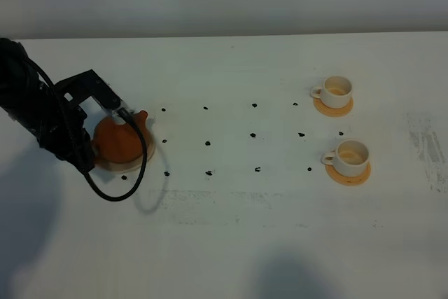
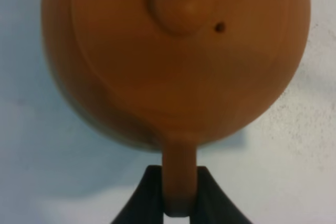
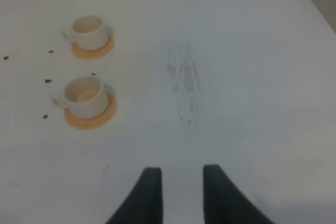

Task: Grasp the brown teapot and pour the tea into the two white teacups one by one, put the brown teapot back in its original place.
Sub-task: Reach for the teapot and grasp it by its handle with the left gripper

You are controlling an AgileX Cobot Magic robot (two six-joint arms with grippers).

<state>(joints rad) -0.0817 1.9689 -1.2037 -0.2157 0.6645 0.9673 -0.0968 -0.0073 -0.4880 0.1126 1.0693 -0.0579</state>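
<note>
The brown teapot (image 1: pixel 120 141) sits over its pale beige coaster (image 1: pixel 138 162) at the left of the table, spout toward the cups. I cannot tell whether it rests on the coaster or hangs just above it. My left gripper (image 1: pixel 91 146) is shut on the teapot's loop handle (image 2: pixel 178 182), and the lid knob (image 2: pixel 181 4) shows beyond it. The two white teacups (image 1: pixel 337 90) (image 1: pixel 350 155) stand on orange-tan coasters at the right, also seen as the far teacup (image 3: pixel 88 29) and the near teacup (image 3: pixel 84 97). My right gripper (image 3: pixel 182 171) hovers over bare table with a narrow gap and nothing between its fingers.
Small black dots (image 1: pixel 208 143) mark a grid across the middle of the white table. A grey scuffed patch (image 1: pixel 427 148) lies near the right edge. A black cable (image 1: pixel 115 194) loops from the left arm in front of the teapot.
</note>
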